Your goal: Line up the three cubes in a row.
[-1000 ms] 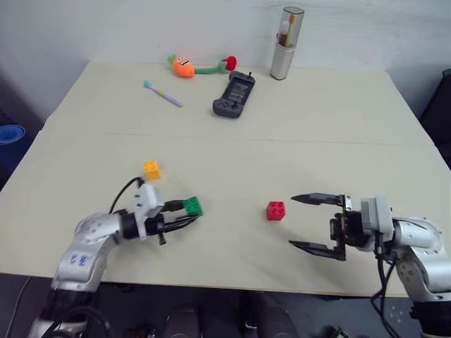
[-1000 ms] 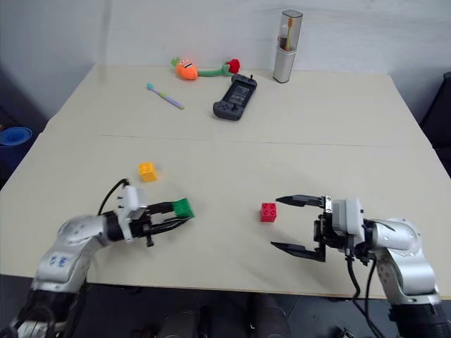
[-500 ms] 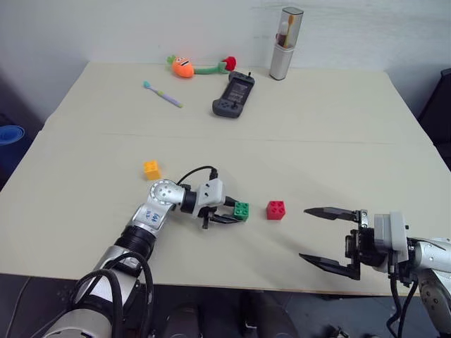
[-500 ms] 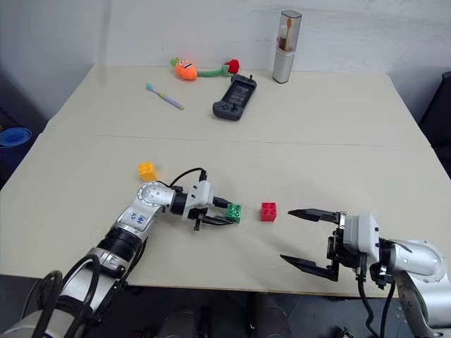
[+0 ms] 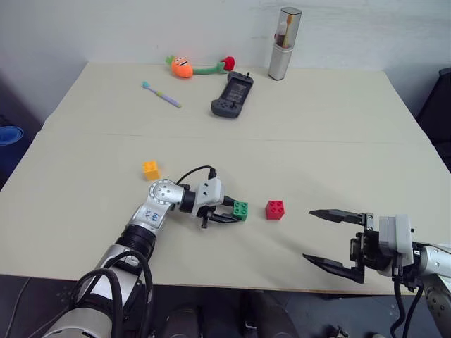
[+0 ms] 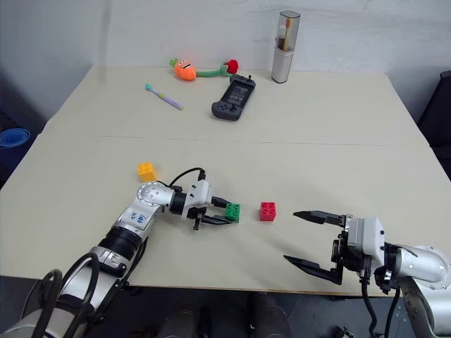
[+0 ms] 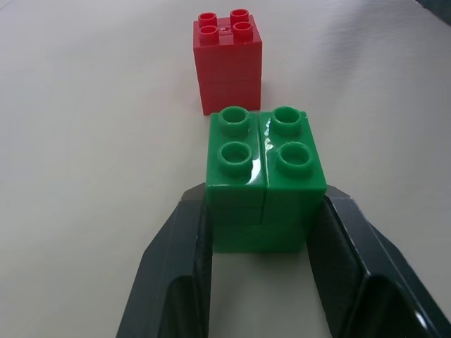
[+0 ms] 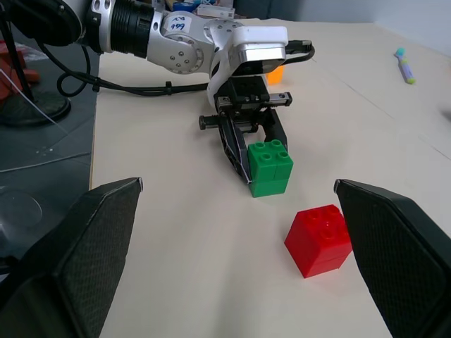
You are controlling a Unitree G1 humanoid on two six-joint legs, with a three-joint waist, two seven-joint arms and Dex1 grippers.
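Left pincer (image 5: pixel 232 213) clamps the green cube (image 5: pixel 240 209) low on the desk (image 5: pixel 317 155), just beside the red cube (image 5: pixel 275 209), yellow-orange cube (image 5: pixel 151 170) well apart behind, while right pincer (image 5: pixel 331 237) gapes wide, holding nothing.

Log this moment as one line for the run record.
left gripper: shut on green cube | green cube: beside red cube, apart | yellow cube: untouched, off to the left | right gripper: open, empty
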